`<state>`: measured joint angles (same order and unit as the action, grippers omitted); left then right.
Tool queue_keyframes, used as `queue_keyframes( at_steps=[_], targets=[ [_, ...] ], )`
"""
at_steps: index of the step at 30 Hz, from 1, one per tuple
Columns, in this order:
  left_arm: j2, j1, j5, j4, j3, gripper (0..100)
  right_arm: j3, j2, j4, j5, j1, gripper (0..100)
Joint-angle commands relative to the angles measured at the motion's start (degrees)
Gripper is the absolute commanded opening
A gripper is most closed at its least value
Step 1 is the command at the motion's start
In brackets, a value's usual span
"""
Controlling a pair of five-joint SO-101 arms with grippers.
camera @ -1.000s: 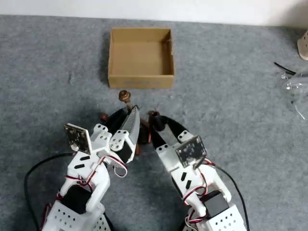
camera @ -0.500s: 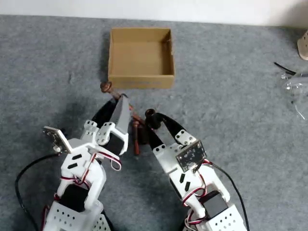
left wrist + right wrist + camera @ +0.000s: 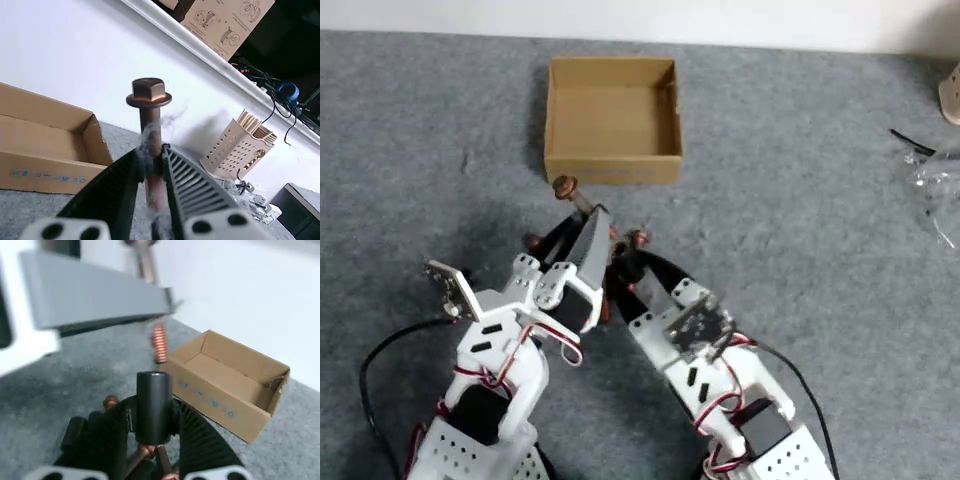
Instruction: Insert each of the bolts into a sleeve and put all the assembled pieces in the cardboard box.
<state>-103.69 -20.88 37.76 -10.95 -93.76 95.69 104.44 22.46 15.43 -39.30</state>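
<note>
While left fingers (image 3: 192, 192) pinch a bolt (image 3: 149, 97), right fingers (image 3: 200, 442) clasp a sleeve (image 3: 154, 402) — box (image 3: 612, 168) near.

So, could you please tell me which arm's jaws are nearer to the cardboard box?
Left. The left jaws, shut on a bolt, sit just short of the cardboard box; the right jaws, shut on a sleeve, are farther back from it.

High view set overhead, aimed down at counter (image 3: 800, 200); wrist views set low and close, box (image 3: 610, 170) shared by all.
</note>
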Motion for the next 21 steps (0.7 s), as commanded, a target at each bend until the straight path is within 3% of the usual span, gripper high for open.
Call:
queue_keyframes(
  at_steps=[1, 9, 14, 21],
  targets=[
    [-0.8, -0.8, 0.4, 1.8, 1.6, 1, 5.9, 0.8, 0.0, 2.3, -1.2, 0.4],
    [-0.8, -1.5, 0.4, 1.6, 1.5, 1, 5.8, 0.9, 0.0, 2.4, -1.0, 0.4],
    [-1.0, -5.4, 0.4, -4.8, 2.2, 1, 5.7, 0.9, -0.1, 2.4, 1.0, 0.4],
    [-1.0, -5.4, 0.4, -7.9, 3.1, 1, 5.5, 0.9, -0.1, 2.5, 1.1, 0.4]
  ],
)
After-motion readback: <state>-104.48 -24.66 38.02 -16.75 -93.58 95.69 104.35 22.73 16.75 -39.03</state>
